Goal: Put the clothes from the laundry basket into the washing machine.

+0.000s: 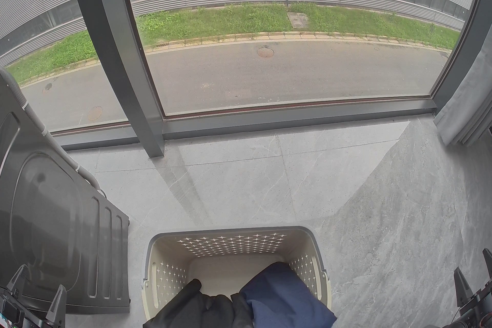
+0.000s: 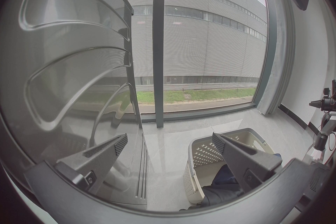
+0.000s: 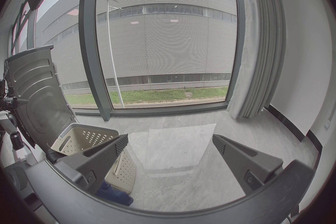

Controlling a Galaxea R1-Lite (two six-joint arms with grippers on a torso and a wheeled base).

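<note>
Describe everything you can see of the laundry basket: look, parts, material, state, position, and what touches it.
The laundry basket is a cream, rounded-rectangular tub that looks like plastic, with a greyish rim and walls pierced by small star-shaped holes. It stands upright on the grey tiled floor, right of the dark washing machine, a narrow gap between them. A black garment and a navy garment lie inside; the navy one drapes over its edge.
</note>
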